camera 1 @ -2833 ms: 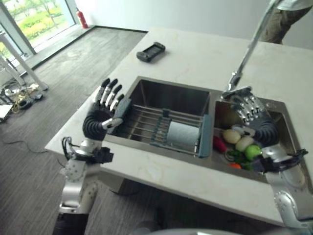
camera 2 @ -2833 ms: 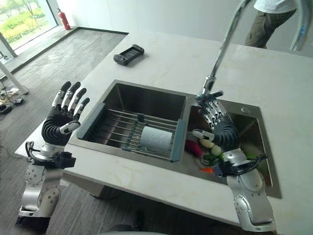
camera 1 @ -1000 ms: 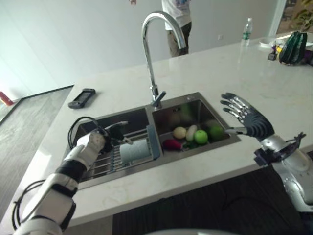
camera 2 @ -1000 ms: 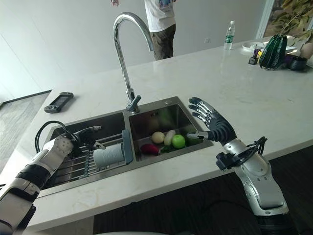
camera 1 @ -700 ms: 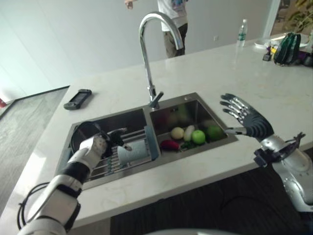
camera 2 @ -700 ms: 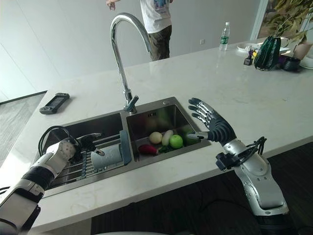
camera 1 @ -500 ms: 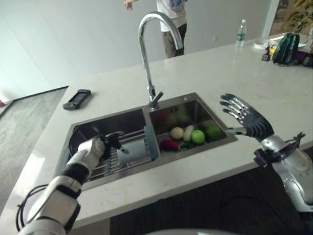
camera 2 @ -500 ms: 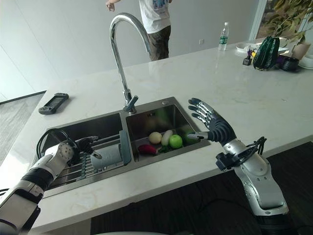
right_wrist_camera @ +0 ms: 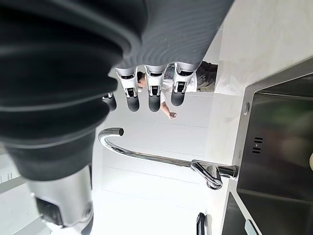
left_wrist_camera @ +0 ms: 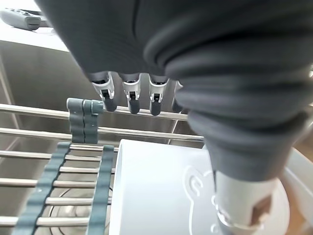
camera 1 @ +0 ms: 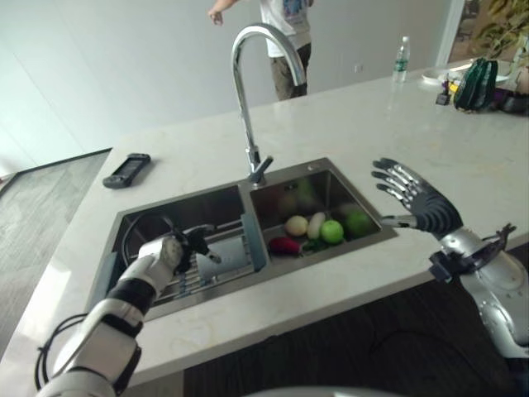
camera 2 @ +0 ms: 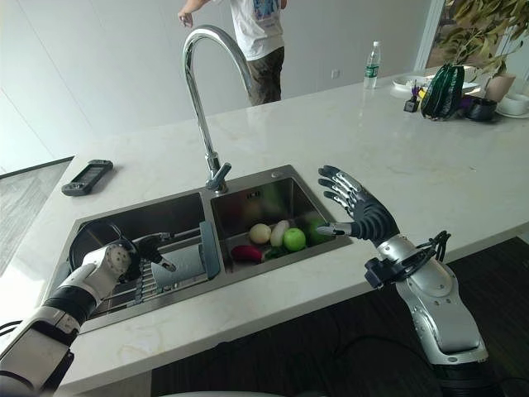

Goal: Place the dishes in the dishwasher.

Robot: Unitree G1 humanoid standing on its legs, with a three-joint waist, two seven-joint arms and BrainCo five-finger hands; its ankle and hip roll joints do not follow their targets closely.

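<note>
One cup (left_wrist_camera: 161, 191) under left hand (left_wrist_camera: 129, 93)

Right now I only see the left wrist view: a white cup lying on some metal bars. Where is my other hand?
Observer: Your right hand is open and holds nothing. It hovers at the counter's front edge, right of the sink.
Operator: Is there other stuff in the sink?
Observer: Yes. The right basin holds a green apple among other fruit and vegetables.
Operator: Is anybody close by?
Observer: A person stands on the far side of the counter, beyond the faucet.
</note>
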